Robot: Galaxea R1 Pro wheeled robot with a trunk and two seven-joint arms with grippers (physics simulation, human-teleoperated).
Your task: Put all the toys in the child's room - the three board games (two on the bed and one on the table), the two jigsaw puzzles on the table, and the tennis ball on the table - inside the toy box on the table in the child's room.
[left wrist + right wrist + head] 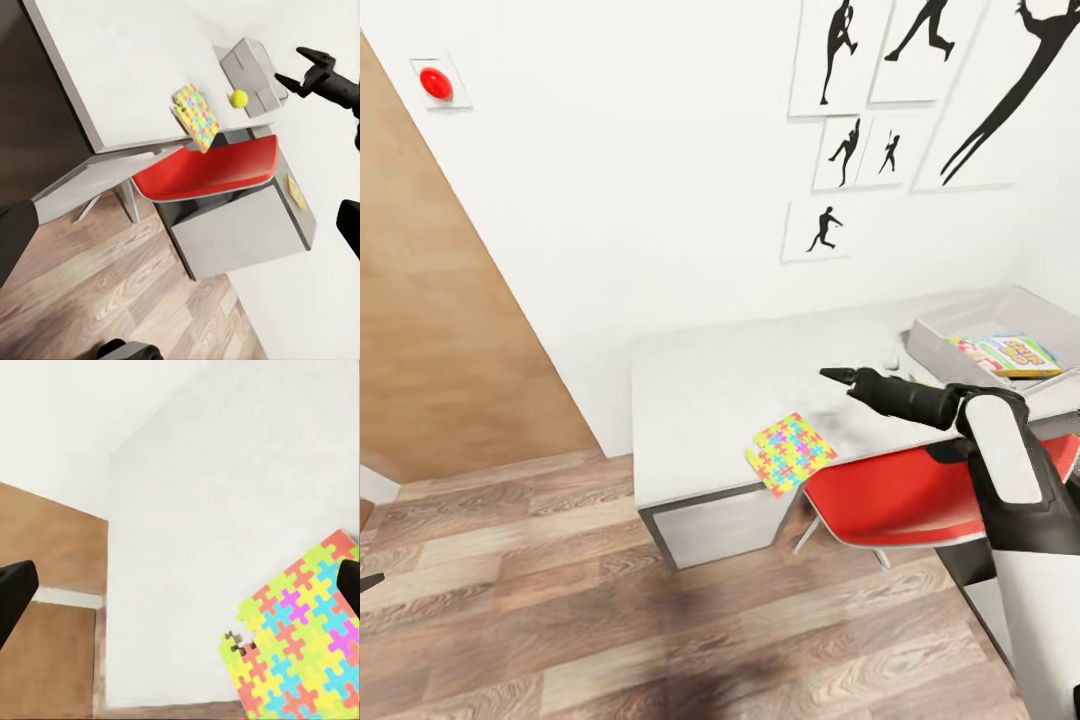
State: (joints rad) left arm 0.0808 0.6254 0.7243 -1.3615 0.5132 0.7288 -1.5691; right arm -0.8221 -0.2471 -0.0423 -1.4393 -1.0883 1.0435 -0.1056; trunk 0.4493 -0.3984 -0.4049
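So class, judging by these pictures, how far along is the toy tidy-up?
Done: two board games lie in the toy box. In hand: nothing; the right gripper hovers over the table, jaws open. Left: both jigsaw puzzles and the tennis ball.

No readable text showing anywhere; lettering on the game boxes point(1008, 354) inside the bin point(960, 322) is blurring out, illegible.

Toy box point(935, 335) cut by frame edge
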